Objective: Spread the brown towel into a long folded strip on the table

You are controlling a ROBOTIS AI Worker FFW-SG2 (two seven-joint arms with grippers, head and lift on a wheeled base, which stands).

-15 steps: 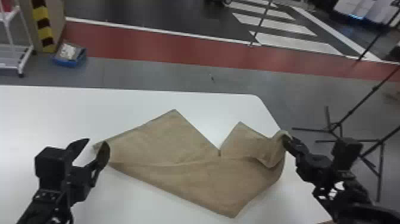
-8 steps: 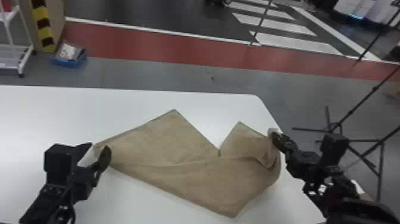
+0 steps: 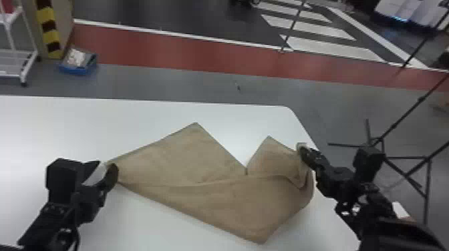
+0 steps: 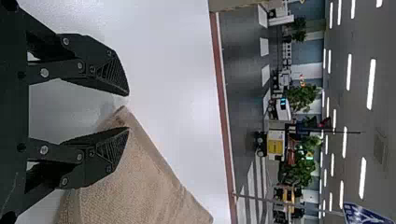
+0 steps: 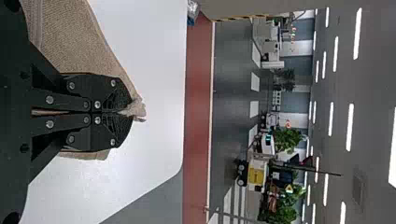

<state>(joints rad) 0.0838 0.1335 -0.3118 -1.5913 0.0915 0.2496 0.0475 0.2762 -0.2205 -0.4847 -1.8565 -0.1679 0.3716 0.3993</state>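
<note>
Left gripper point(image 4: 126, 112) spreads its fingers around a corner of the towel point(image 3: 213, 193) (no grip yet), while the right gripper point(image 5: 128, 112), clamped on the other end, has edged inward. The towel lies bent on the table point(image 3: 143, 115); the shift likely folds that end over, though a strip still needs straightening.

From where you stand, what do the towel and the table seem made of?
The brown towel looks like soft woven cloth, matte, with fine texture and loose folds. The table has a smooth, pale, faintly shiny top, perhaps laminate or plastic; its look doesn't settle which.
</note>
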